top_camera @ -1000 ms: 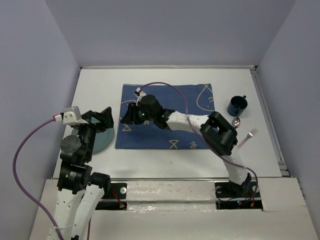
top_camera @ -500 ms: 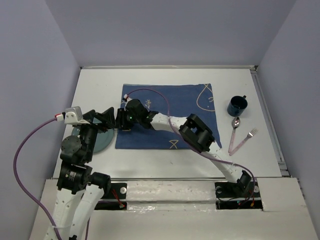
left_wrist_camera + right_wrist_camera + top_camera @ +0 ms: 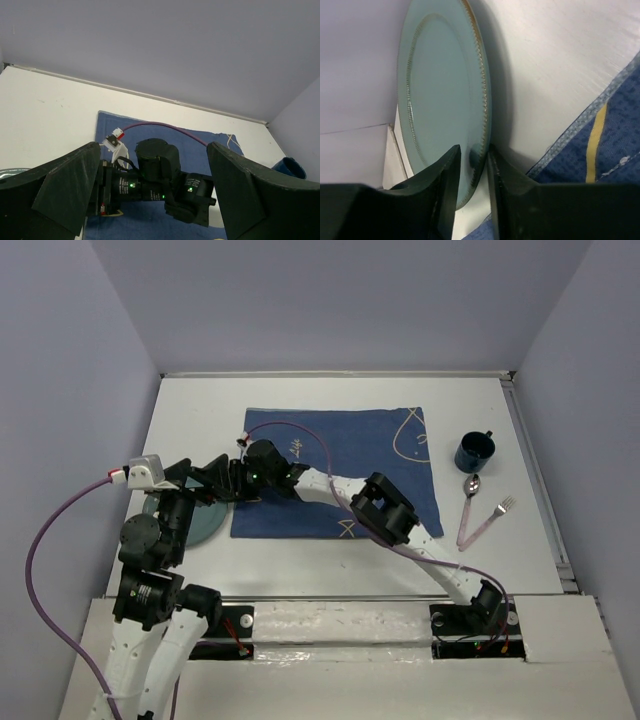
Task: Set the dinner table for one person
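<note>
Right claw straddles the plate rim, fingers nearly together; whether it pinches cannot be told. Plate lies on the table at left centre of the top view, just beside the mat. Left claw hangs spread above it. Such a shallow bite may let the plate slip or tilt, or knock the crowded left claw.

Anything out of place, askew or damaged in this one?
Nothing spilled or broken. The one oddity: the plate lies on the bare dinner table left of the blue mat, not on it; the right gripper reaches across the mat and grips its rim.
</note>
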Controlling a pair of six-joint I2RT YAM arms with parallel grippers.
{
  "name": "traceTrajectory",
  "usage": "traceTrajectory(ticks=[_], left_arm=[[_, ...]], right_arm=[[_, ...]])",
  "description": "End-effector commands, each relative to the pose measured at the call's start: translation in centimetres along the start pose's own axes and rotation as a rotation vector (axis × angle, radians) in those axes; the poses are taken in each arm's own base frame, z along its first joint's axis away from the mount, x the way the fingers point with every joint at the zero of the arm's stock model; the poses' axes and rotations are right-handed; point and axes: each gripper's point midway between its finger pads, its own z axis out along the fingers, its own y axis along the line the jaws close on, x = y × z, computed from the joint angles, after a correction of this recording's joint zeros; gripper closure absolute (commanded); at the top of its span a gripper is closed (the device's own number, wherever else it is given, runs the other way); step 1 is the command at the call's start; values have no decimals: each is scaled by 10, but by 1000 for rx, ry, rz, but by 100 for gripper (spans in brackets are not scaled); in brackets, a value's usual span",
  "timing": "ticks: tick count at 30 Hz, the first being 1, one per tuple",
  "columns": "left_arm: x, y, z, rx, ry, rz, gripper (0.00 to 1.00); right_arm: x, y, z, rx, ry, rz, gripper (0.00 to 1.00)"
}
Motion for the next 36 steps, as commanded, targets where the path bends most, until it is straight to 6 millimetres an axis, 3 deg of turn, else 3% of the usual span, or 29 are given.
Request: traceTrajectory(ticks=[1,7,9,12,15,16,20,21,22,23,24,26,27,28,30,31,33,35,36], left_arm=[[-14,-8,-1,41,-59,5,1],[-12,-9,-1,48,-53,7,1],[-12,-9,-1,47,-55,6,1],[-12,-9,-1,47,-53,8,1],[-11,-9,-1,45,-50,8,1],[-10,-9,0,46,-47,10,1],[-13,-8,-2,39,-54,13,1],[-15,-7,-2,34,-64,16,1],[-15,-6,-3,34,-68,14,1],[-16,-7,-4,38,-66,17,1],[-19,-9,-6,47,-74,17,1],[-23,-11,-9,55,-92,12,1],[-23,-10,-10,52,-95,12,1],[-24,-10,-10,52,-96,12,1],[-22,-10,-8,54,-88,15,1],[-21,-10,-7,54,-84,15,1],[-21,-10,-6,49,-83,17,1],[-21,-9,-7,48,-85,15,1],[-20,-9,-6,49,-83,14,1]], right_arm=[[16,4,11,-31,47,55,76],[16,4,15,-45,41,88,84],[14,9,15,-62,37,92,99],[8,23,10,-104,20,109,100],[-15,57,2,-180,-38,94,100],[-34,83,-4,-230,-77,67,100],[-75,120,-24,-310,-159,27,100],[-95,133,-40,-304,-220,6,100],[-107,131,-51,-302,-243,29,100],[-121,147,-69,-383,-293,9,100],[-120,143,-84,-382,-287,44,100],[-140,138,-112,-389,-341,33,100],[-132,116,-115,-349,-331,49,100],[-143,131,-141,-371,-366,37,100],[-162,122,-173,-398,-428,38,100],[-154,114,-187,-403,-408,89,100],[-166,106,-221,-456,-457,108,100],[-159,92,-248,-451,-485,121,100],[-165,80,-266,-435,-519,126,100]])
